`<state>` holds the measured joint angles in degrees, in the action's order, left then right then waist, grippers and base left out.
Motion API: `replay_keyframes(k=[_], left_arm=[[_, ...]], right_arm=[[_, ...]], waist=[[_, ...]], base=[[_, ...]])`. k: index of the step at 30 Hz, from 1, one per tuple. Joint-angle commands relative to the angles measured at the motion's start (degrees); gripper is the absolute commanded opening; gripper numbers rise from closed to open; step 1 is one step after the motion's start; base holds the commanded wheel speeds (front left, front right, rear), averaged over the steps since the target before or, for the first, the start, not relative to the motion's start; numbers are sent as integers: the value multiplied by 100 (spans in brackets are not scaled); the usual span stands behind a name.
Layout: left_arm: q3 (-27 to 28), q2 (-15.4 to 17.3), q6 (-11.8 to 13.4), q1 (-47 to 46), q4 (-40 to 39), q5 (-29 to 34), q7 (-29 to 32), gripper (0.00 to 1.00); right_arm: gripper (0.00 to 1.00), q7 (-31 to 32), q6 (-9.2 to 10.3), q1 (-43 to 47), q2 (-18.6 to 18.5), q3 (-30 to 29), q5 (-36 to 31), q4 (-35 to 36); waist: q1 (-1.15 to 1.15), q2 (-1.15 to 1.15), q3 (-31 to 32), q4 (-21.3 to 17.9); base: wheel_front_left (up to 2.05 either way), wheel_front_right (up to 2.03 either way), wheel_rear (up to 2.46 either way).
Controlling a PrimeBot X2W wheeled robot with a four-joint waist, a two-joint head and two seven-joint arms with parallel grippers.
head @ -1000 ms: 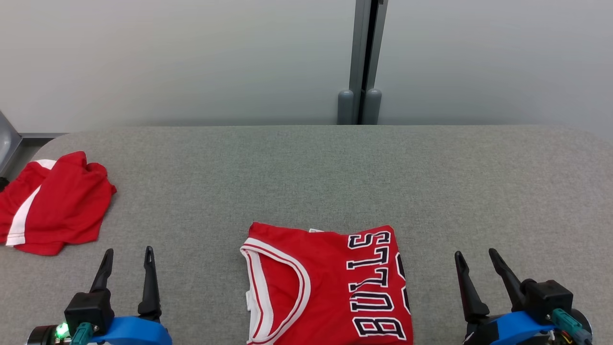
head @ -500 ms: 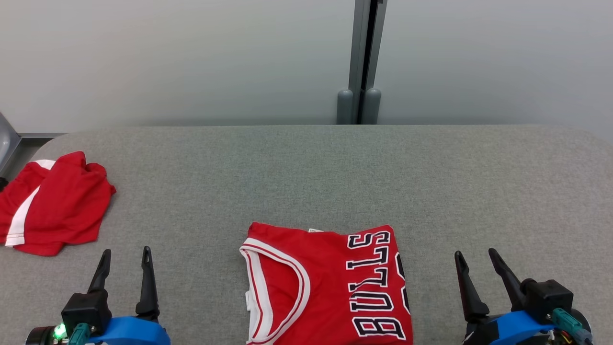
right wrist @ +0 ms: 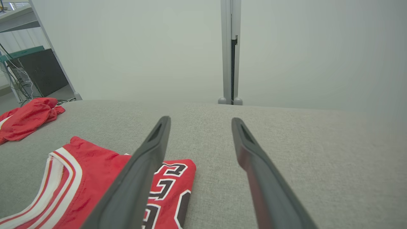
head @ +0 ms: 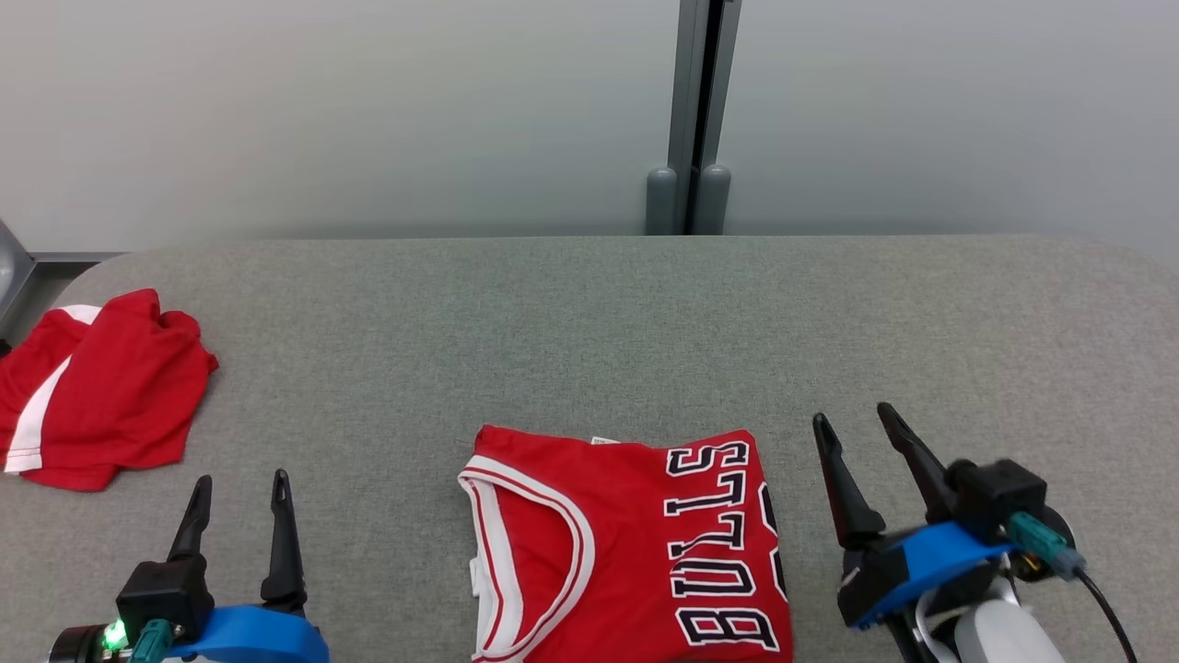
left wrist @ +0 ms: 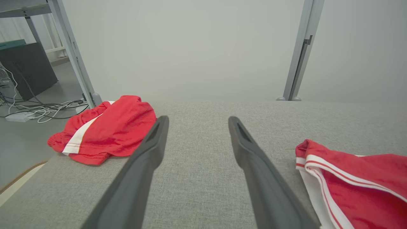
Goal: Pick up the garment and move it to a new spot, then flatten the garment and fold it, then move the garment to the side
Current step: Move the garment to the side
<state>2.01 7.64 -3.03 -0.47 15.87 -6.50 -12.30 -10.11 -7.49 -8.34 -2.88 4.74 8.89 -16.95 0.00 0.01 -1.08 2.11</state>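
Lying between both arms' fingers (head: 282, 543): jersey (head: 626, 543)

Pale wall (head: 368, 110), grey post (head: 691, 92)

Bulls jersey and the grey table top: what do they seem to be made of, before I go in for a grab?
Bulls jersey: probably a thin synthetic knit, with a faint sheen and soft, limp edges; the lettering could be printed or sewn on, I cannot tell. Grey table top: a matte woven fabric cover, going by its flecked, coarse weave; what is under it is hidden.
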Motion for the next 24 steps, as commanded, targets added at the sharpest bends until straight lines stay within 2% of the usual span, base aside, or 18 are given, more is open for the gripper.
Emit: replay_keyframes(k=[1, 7, 12, 24], left_arm=[[0, 22, 15, -98, -28, -22, -32, 100], [-43, 8, 60, -129, -105, -52, -11, 100], [-107, -6, 47, -187, -100, -74, -34, 100], [-180, -33, 111, -365, -89, -139, -109, 100]], right_arm=[[100, 35, -1, -126, -3, 27, 36, -17], [100, 648, -1, -950, -5, 442, 59, -515], [100, 1092, -1, -1127, -8, 632, 76, -1116], [100, 1050, -1, -836, -9, 907, 240, -2079]], waist=[[0, -1, -8, 2], [0, -1, -144, 58], [0, -1, -295, 148], [0, -1, -625, 190]], base=[[0, 0, 0], [0, 0, 0], [0, 0, 0], [0, 0, 0]])
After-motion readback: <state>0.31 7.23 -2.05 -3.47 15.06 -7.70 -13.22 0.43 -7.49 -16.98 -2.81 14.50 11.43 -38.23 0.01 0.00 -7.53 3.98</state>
